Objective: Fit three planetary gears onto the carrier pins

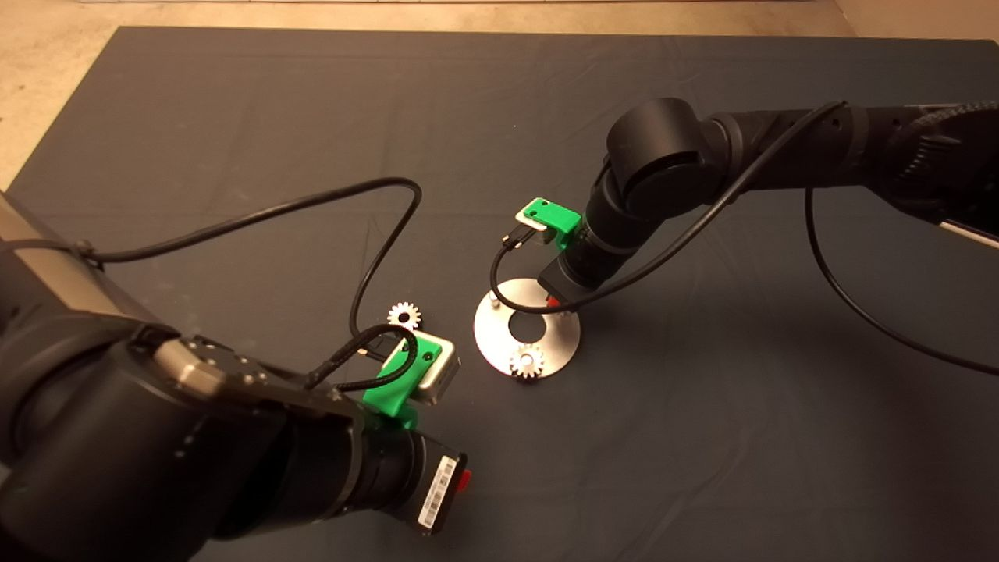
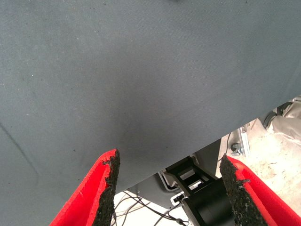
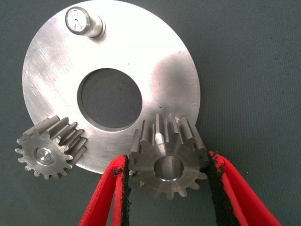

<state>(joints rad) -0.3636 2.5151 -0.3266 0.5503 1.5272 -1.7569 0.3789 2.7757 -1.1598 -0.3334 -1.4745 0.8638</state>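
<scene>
1. Nearest the overhead camera, the left arm fills the lower left corner of the scene; its left gripper (image 2: 167, 188) hangs over bare dark mat (image 1: 234, 101) near the mat's front edge, red fingers (image 2: 101, 188) partly open with nothing between them.
2. Beyond that front edge, the left wrist view shows pale floor and a black stand with cables.
3. A loose gear (image 1: 403, 315) lies flat on the mat just beside the left wrist's green camera mount, left of the disc (image 1: 499, 332) and apart from it.
4. The shiny round disc lies flat near mid-mat, open cloth around it on the far and near sides — the right arm crowds only its far right rim.
5. A second gear (image 3: 49, 153) sits seated on a pin at the disc's near edge, its bore filled by the pin's silver top, axis upright.
6. One bare pin (image 3: 84, 22) stands upright at the disc's left rim.
7. The right gripper (image 3: 167, 188) is clamped on the third gear (image 3: 168, 162) — pads pressing its teeth on two sides, bore open and pointing straight down over the disc's rim; whether it touches a pin cannot be told.
</scene>
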